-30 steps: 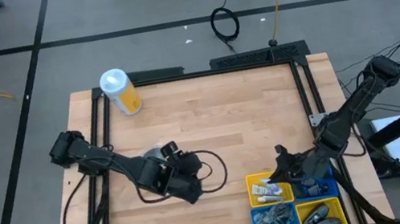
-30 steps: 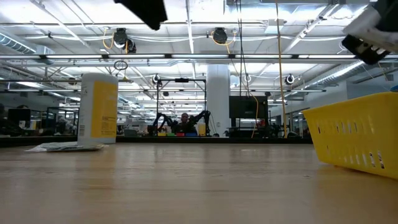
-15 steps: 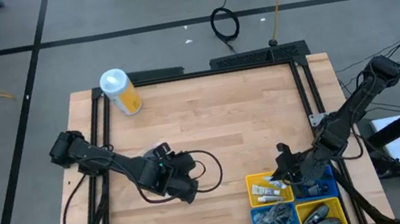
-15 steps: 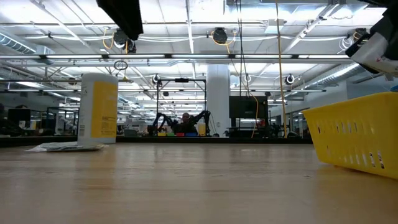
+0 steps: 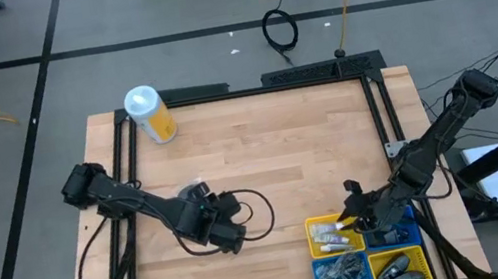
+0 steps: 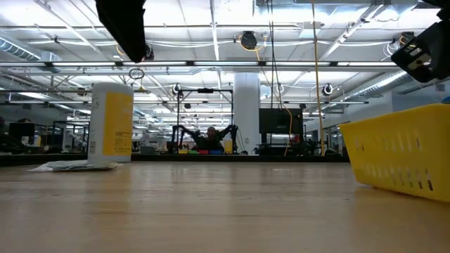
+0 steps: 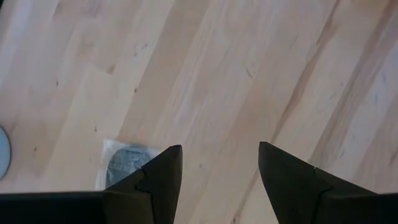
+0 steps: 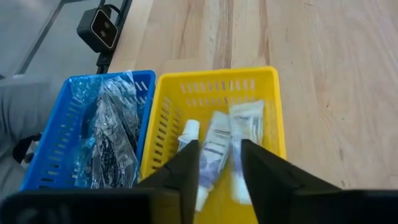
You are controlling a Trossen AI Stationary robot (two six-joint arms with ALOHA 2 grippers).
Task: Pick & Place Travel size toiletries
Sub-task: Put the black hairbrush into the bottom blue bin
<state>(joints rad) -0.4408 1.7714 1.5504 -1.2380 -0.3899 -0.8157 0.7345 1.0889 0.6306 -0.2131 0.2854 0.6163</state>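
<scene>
My left gripper (image 5: 205,208) (image 7: 219,155) hangs open over bare wood left of the table's middle. A grey toiletry in a clear packet (image 7: 126,165) (image 5: 195,187) lies flat on the table just beside one of its fingers, untouched. My right gripper (image 5: 350,212) (image 8: 219,146) hovers open above the far yellow bin (image 8: 270,106) (image 5: 316,225), pointing down. White tubes (image 8: 246,134) lie in that bin, and one of them shows between the fingers. Clear-wrapped dark toiletries (image 8: 106,140) fill the blue bin (image 8: 144,78) beside it.
The bins form a square block (image 5: 365,254) at the table's near right corner; one yellow wall (image 6: 401,158) stands at the right of the low view. A tall yellow canister with a white lid (image 5: 150,113) (image 6: 111,126) stands at the far left. Bare wood (image 5: 280,144) lies between.
My left gripper has moved toward the table's left edge and sunk a little, ending next to the packeted toiletry. My right gripper has sunk slightly and begun to open, over the yellow bin.
</scene>
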